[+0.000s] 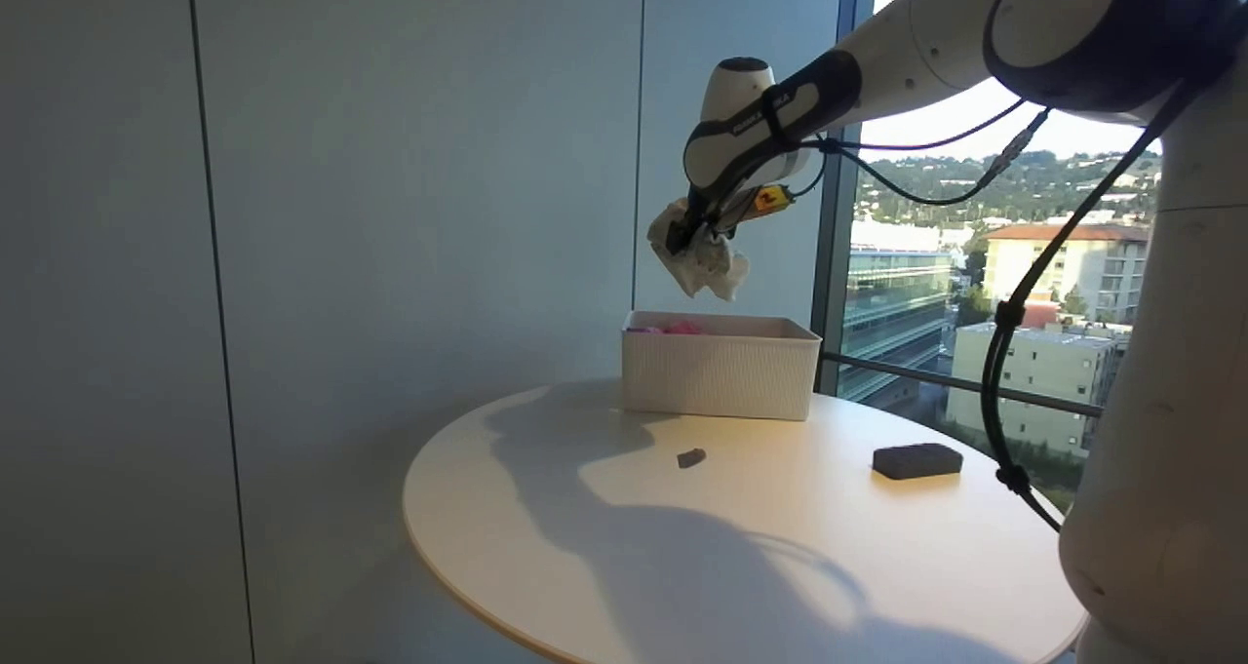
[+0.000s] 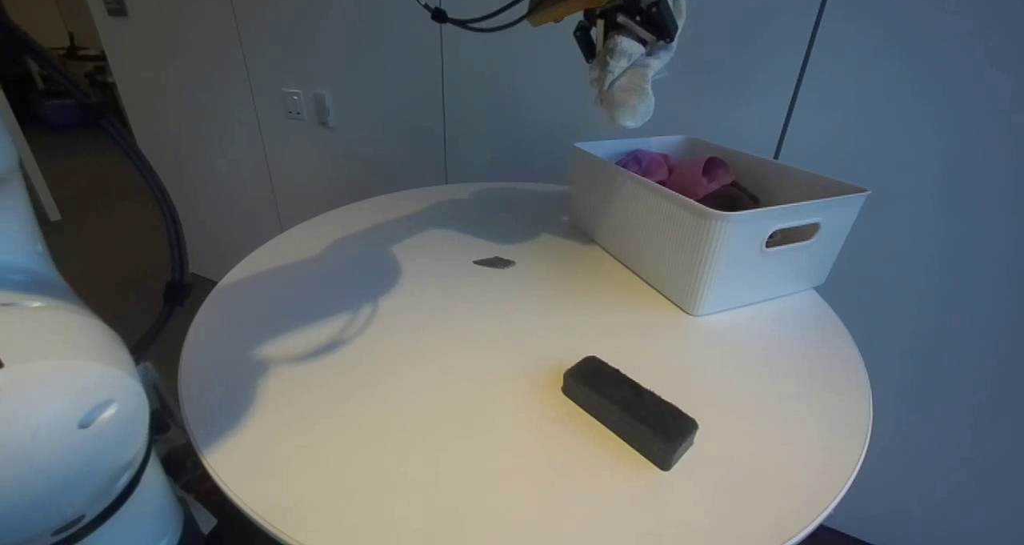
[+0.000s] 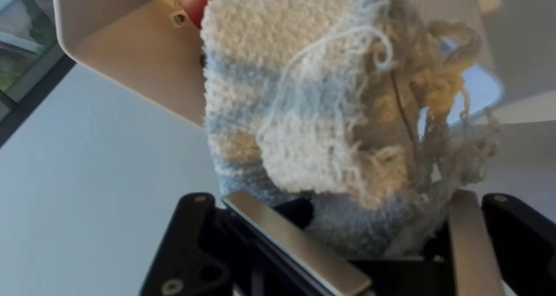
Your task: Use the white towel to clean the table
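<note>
I have the gripper (image 3: 351, 200) high over the round table (image 2: 440, 433), fabric in its grasp. Jaws: clamped on the white towel (image 2: 628, 97), a thick bunch of it filling the space between them, so they stand some way apart. In both exterior views the towel hangs above the pale box (image 2: 648, 233), its lowest fold clear of the rim. It dominates my wrist view: cream weave, blue-grey and tan bands, one loose thread curling across the face, frayed strands along an edge.

Box: ribbed walls, a slot handle in one end, standing on the table close to the edge. Inside I make out a pink item (image 2: 698, 178) and a purple item (image 2: 646, 163), crumpled, touching or nearly so. The wrist view also shows a red thing (image 3: 197, 0) in there, partly covered by the towel; I cannot tell whether it is the pink item.

On the tabletop: a dark block (image 2: 630, 409), lying flat, well apart from the box. A small dark scrap (image 2: 494, 262) lies apart from both.

Arm (image 1: 907, 50) reaches in over the table; its shadow (image 1: 643, 547) spreads across the top to the foot of the box. A window frame (image 1: 836, 254) stands beside the table, with buildings (image 1: 1068, 264) beyond it.
</note>
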You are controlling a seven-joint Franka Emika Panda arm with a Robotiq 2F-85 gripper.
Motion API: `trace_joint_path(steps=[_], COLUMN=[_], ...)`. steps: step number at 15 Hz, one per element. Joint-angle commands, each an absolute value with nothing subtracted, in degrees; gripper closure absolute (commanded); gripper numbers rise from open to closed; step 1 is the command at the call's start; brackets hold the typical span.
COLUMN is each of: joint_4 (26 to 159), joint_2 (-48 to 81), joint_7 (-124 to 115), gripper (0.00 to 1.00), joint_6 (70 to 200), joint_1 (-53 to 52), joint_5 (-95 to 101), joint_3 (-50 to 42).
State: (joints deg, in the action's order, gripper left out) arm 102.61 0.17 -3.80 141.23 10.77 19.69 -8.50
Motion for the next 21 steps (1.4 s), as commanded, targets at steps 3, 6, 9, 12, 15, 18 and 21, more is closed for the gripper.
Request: trace_joint_path(steps=[3,6,9,12,15,18,21], joint_4=[88.51,84.93,83.76,85.40,90.26,98.57,108.01], joint_2=[15.74,20.89,21.89,18.88,12.71,5.60,-0.58], joint_7=[-16.47,-17.83,-19.88,-23.02,-20.59,-13.50,-7.00], gripper=[0.79,0.56,0.43,0.19,0.00,0.00,0.00], joint_6=[137.99,135.78,136.77,138.04,134.80,130.81,129.75], joint_1=[11.03,10.34,8.99,6.36,5.04,5.50,5.94], joint_5=[23.08,20.73,22.29,26.06,24.28,16.03,8.25], joint_3=[-12.70,-13.88,-15.17,-16.96,-14.96,-10.53,-7.85])
